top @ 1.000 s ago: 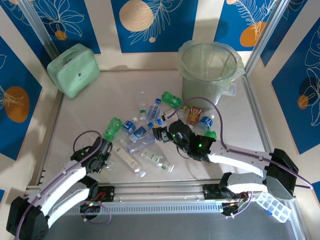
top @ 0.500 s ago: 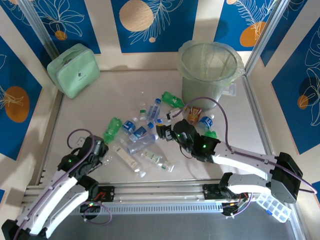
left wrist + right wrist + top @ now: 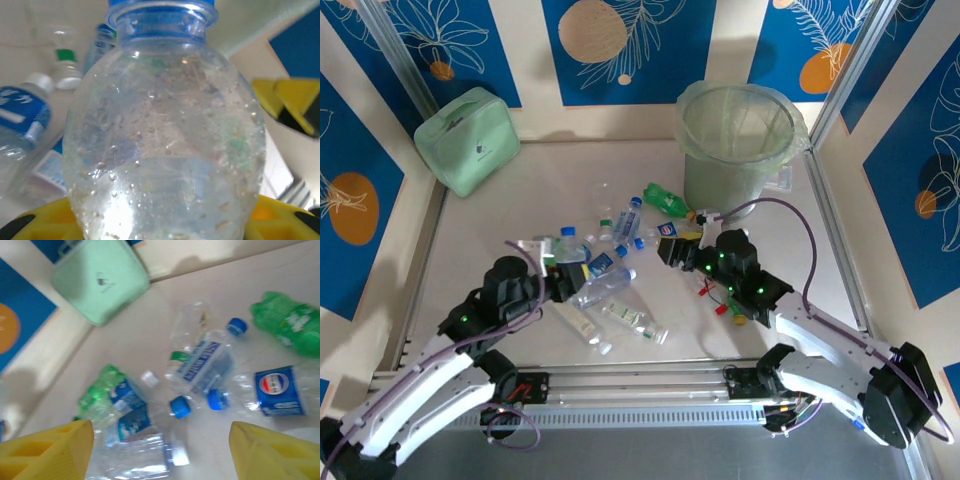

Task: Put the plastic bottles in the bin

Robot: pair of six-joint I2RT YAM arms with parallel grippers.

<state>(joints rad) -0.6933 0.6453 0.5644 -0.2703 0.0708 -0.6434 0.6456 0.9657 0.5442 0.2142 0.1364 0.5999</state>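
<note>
1. the left pincer (image 3: 563,272) is closed on one clear bottle (image 3: 165,140) with a blue neck ring. the bottle sits between its yellow fingers (image 3: 282,220), the neck points away from the wrist, and small drops are on its wall.
2. the right pincer (image 3: 670,252) is open: its two yellow fingertips (image 3: 55,450) stand wide apart and nothing is between them.
3. the heap of plastic bottles (image 3: 610,275) lies on the table (image 3: 500,200) between the two pincers, just beside both. in the right wrist view the heap is under and ahead of the open fingers.
4. the bin (image 3: 720,185) stands upright beyond the right pincer, a little to its right, and well apart from the left pincer. it is lined with a clear bag.
5. counted: two pincers, one bin, and one mint-green case (image 3: 100,282), which is far ahead of the right pincer, on its left side.
6. counted in the right wrist view: two green bottles (image 3: 285,322), one on each side of the heap; three blue caps (image 3: 179,406); two white caps (image 3: 148,377).
7. the clear bottles with blue labels (image 3: 202,365) are about five. they overlap and are blurred, so i cannot tell the exact number.
</note>
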